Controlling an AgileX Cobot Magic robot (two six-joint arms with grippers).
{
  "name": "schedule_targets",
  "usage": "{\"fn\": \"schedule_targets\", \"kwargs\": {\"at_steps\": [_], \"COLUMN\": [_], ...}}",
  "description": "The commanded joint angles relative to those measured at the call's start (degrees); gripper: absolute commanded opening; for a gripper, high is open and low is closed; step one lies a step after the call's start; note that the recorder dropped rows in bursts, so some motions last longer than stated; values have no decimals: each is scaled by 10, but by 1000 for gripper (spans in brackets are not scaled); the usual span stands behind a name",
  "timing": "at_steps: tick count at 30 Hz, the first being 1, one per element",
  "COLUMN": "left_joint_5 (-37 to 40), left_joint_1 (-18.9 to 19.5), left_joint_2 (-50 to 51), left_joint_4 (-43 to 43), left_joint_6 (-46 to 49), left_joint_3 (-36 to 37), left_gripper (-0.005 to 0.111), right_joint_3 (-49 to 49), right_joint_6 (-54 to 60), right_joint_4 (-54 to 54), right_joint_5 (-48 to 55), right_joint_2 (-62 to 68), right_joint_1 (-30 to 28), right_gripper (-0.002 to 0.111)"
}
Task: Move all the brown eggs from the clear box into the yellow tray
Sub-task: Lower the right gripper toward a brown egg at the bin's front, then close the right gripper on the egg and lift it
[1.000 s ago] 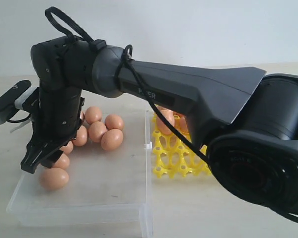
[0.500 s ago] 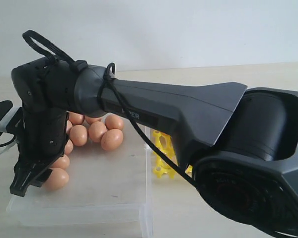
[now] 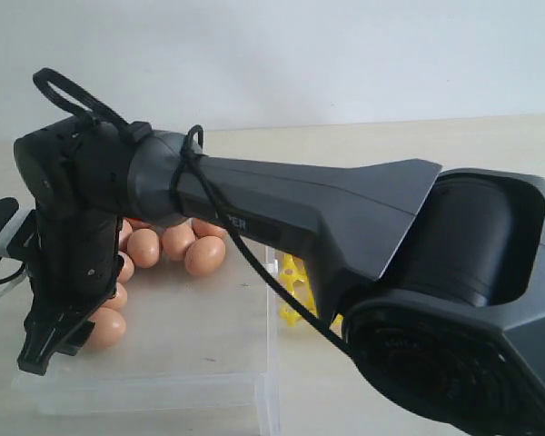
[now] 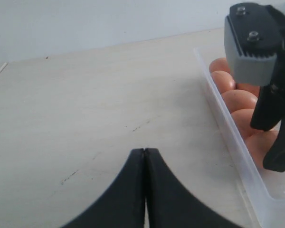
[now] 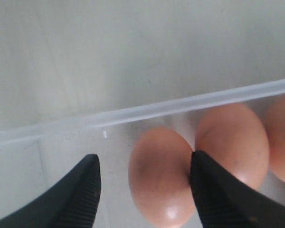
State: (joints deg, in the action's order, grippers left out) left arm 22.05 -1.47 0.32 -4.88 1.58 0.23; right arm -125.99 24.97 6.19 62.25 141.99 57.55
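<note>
We are seeing the right arm [image 3: 300, 209] reaching across the middle and blocking most of the exterior view. Under it the box [image 3: 209, 354] is sitting on the table [image 4: 85, 95]; it is see-through with low walls. The tray [image 3: 293, 289] is lying just beside the box. Only a yellow corner is showing behind the arm, so we cannot tell what is in it.

The eggs [image 3: 177, 243] are bunching along the far and left parts of the box and none is lifted. We are judging the pick step as the one in hand, with plenty left to move.

The right claw [image 5: 144, 159] is hanging low inside the box near its left wall [image 5: 180, 107], spread wide and gripping nothing. The nearest egg [image 5: 161, 175] is lying between its fingers. One finger [image 5: 213, 190] is poking into the cleft between that egg and the neighbour egg [image 5: 232, 152] and seems to be touching them. The other finger is standing apart on the bare side.

To do this well, we are suggesting the following:
- Centre the claw on the egg.
- Go a little lower so the pads meet its widest part.
- Close slowly and softly.
- Lift straight up so the neighbour is not rolling off.

A smooth shell is likely slipping or cracking under a hard squeeze.

The left claw [image 4: 145, 153] is clenched, empty, and idling over bare table beside the box.
</note>
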Motion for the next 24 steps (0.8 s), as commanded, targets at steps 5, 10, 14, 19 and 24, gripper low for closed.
{"fn": "schedule_targets", "kwargs": {"at_steps": [5,10,14,19,24], "left_joint_5": [-4,-4,-4,-4,-4], "left_joint_1": [-3,-3,-3,-3,-3], "left_joint_2": [-3,-3,-3,-3,-3], "left_joint_4": [3,3,3,3,3], "left_joint_6": [-2,-2,-2,-2,-2], "left_joint_3": [-2,-2,-2,-2,-2], "left_gripper": [0,0,0,0,0], "right_joint_3": [-1,-1,-1,-1,-1], "right_joint_6": [7,5,5,5,7], "right_joint_4": [-8,-8,-8,-4,-4], "right_joint_5": [1,-12,-16,-18,-17], "right_joint_2": [19,23,29,34,37], "right_joint_1": [4,4,4,4,4], "right_gripper": [55,55,52,30,0]}}
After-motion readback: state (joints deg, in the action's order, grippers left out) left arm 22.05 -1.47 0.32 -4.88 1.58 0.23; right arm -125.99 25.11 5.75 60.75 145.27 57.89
